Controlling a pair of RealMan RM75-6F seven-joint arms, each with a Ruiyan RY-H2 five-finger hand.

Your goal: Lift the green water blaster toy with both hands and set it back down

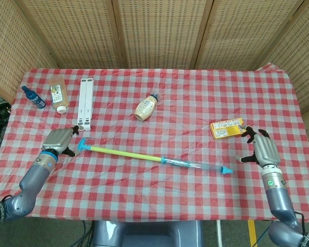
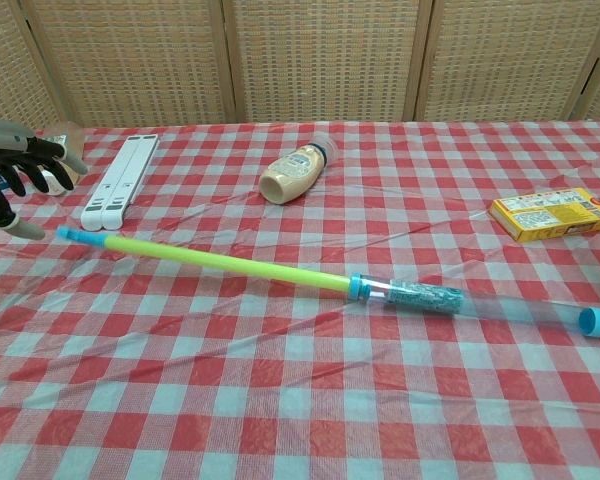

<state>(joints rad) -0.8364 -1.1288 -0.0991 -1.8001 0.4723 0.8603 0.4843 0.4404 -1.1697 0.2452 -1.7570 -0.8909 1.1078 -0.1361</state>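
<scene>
- The water blaster (image 1: 153, 157) lay flat on the checked tabletop (image 1: 170, 103), slanting from near the left hand down toward the right hand.
- Its blue handle end (image 2: 68, 234) sat just beside the left hand (image 1: 57, 141), though I could not tell whether they touched; the yellow-green shaft ran to a clear tube with a blue cap (image 1: 226, 170).
- The left hand was spread, fingers (image 2: 40, 150) apart and holding nothing.
- The right hand (image 1: 261, 149) hovered apart from the capped end, fingers splayed and holding nothing.
- An orange box (image 1: 226, 128) lay near the right hand.
- A cream squeeze bottle (image 1: 146, 107) lay on its side behind the blaster, well apart from it.
- A white folded stand (image 1: 85, 102) lay by the left side, with an amber bottle (image 1: 58, 93) and a small blue bottle (image 1: 33, 96) beyond it.
</scene>
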